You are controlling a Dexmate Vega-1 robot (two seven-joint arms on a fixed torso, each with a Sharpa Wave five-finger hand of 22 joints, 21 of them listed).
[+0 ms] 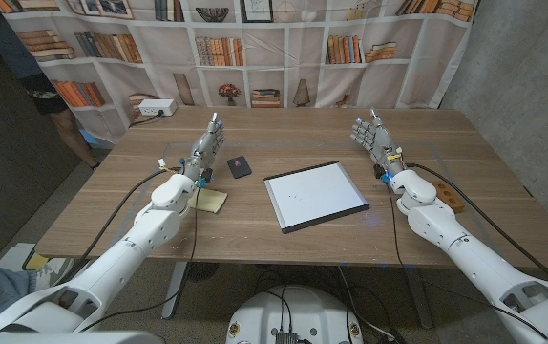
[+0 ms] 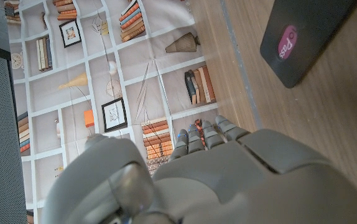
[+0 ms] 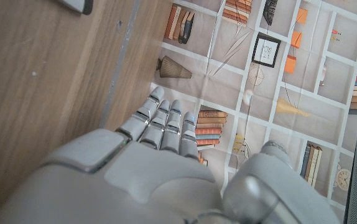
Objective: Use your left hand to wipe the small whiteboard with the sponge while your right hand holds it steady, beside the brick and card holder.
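The small whiteboard (image 1: 315, 195), white with a dark frame, lies tilted at the table's middle. A yellow sponge (image 1: 209, 200) lies left of it, partly under my left wrist. The black card holder (image 1: 240, 166) (image 2: 300, 40), with a pink round logo, sits behind the sponge. A brown brick (image 1: 448, 198) peeks out behind my right forearm. My left hand (image 1: 207, 146) (image 2: 203, 174) is raised above the table left of the card holder, fingers straight, holding nothing. My right hand (image 1: 373, 137) (image 3: 147, 168) is raised right of the whiteboard's far corner, fingers straight and empty.
A white power strip (image 1: 157, 109) sits at the table's back left edge. A person (image 1: 54, 91) stands beyond the table's left side. A bookshelf-print curtain (image 1: 284, 48) hangs behind the table. Bare wood (image 1: 293, 134) shows between the two hands.
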